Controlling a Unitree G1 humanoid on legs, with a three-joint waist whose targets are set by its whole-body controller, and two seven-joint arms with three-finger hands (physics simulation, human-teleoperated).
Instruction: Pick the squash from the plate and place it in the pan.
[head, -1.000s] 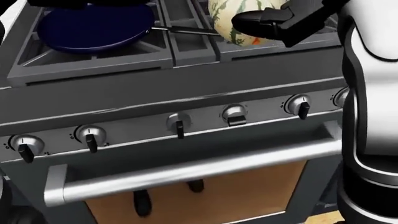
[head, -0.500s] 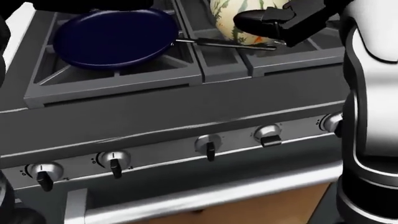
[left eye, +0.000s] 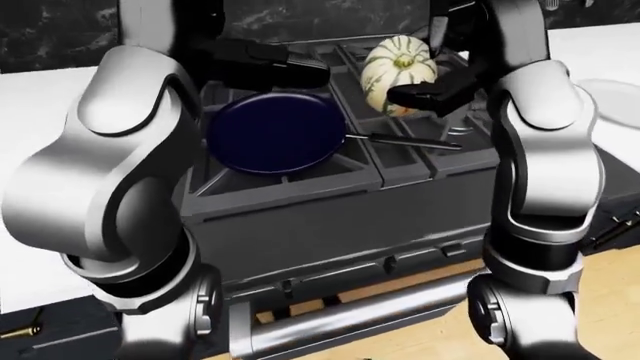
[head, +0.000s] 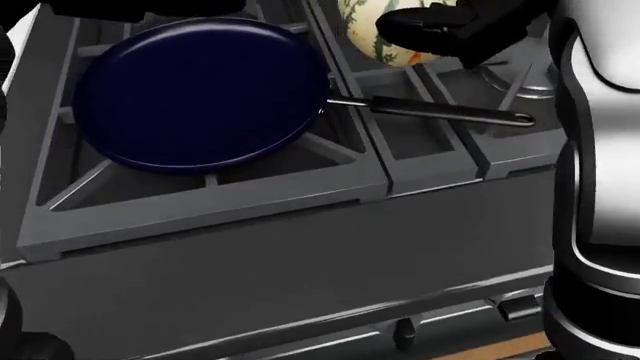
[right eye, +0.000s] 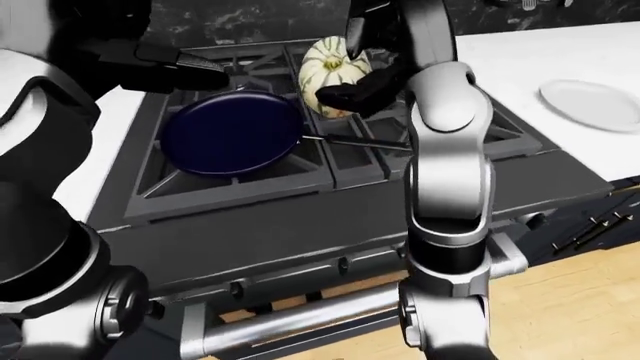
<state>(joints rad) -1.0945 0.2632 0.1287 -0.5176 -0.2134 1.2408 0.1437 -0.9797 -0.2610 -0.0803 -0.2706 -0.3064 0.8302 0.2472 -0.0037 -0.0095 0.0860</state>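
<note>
The squash (left eye: 398, 66), cream with green stripes, hangs above the stove just right of the pan, and my right hand (left eye: 418, 91) is shut on it from below and the right. The pan (head: 200, 90) is dark blue and round and sits on the left burner grate. Its long handle (head: 440, 112) points right and passes under the squash. My left hand (left eye: 290, 69) hovers open over the pan's upper edge with nothing in it. The white plate (right eye: 590, 101) lies bare on the counter to the right of the stove.
The grey stove (head: 260, 247) fills the head view, its knobs (left eye: 390, 264) and oven door bar (left eye: 360, 319) lower in the left-eye view. White counters flank it on both sides. A dark wall runs behind. Dark drawers (right eye: 600, 217) stand at the right.
The camera has moved: the stove slid down in the head view, the knobs nearly left the bottom edge and the pan grew larger. The squash stays in my right hand.
</note>
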